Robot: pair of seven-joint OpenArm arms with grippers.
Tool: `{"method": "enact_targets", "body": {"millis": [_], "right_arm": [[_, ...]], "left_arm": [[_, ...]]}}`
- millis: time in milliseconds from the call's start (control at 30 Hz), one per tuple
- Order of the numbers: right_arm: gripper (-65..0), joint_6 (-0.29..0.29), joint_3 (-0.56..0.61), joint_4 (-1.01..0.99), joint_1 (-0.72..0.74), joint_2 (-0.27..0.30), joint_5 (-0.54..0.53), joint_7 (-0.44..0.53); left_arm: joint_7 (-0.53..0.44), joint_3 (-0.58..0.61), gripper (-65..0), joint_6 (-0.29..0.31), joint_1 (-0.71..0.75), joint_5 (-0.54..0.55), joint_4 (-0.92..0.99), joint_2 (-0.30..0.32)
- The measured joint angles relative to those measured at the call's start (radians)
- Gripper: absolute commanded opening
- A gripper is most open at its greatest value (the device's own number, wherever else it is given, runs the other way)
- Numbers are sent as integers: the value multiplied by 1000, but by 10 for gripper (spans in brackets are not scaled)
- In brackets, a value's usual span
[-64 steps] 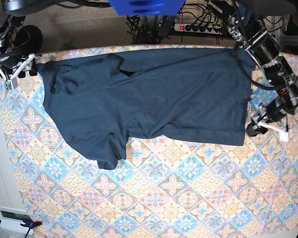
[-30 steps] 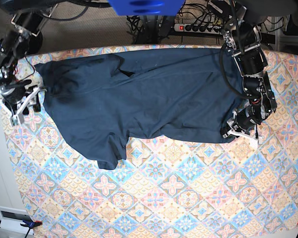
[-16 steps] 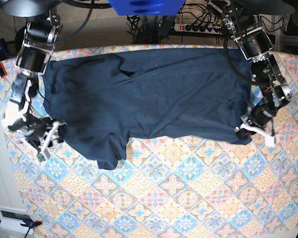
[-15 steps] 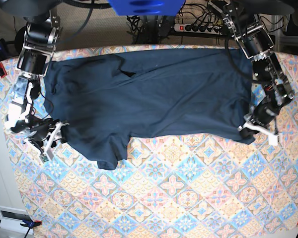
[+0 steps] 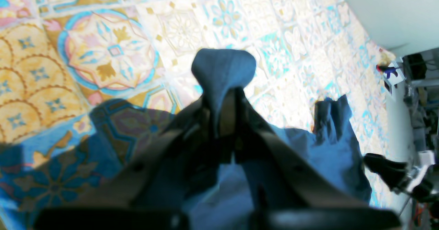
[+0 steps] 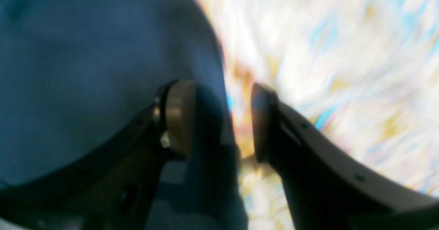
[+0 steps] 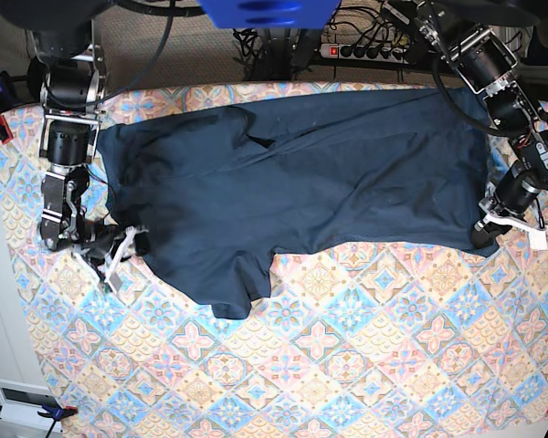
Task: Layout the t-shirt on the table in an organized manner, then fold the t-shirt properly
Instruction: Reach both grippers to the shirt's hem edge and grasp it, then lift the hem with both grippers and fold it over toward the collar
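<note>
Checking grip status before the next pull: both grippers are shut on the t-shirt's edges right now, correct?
Not quite. The left gripper is shut on the t-shirt, a fold of fabric poking out between its fingers. The right gripper is open: the right wrist view shows its pads apart, straddling the shirt's edge over the table.

From the base view the light is even and bright, my table (image 7: 347,365) sharp across its whole pattern, shadows faint. The t-shirt (image 7: 329,182) reads as a dark, nearly featureless mass. At my left wrist, strong glare washes the far tiles almost white, and my left hand (image 5: 223,110) is a dim, out-of-focus shape casting a shadow on the tiles. My right wrist picture is smeared throughout; the tiles dissolve into pale streaks.
</note>
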State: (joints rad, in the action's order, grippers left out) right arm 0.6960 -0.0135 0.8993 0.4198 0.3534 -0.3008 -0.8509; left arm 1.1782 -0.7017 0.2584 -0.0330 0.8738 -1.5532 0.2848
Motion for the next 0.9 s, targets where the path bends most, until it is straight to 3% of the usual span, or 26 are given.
{"method": "enact_targets", "body": {"millis": [400,733,900], "right_arm": [[-399,-1,2,-47,11,1,-5,50],[-400,-1,2,-134,114,-2,-12,77],[-399,-12,-1,-143,97,-72,10,61]], "left_arm": [[0,2,-650,0,16,2,0,-2],[0,2,-650,0,37,2,0,-2],[0,2,-650,0,35,4,0,-2]]}}
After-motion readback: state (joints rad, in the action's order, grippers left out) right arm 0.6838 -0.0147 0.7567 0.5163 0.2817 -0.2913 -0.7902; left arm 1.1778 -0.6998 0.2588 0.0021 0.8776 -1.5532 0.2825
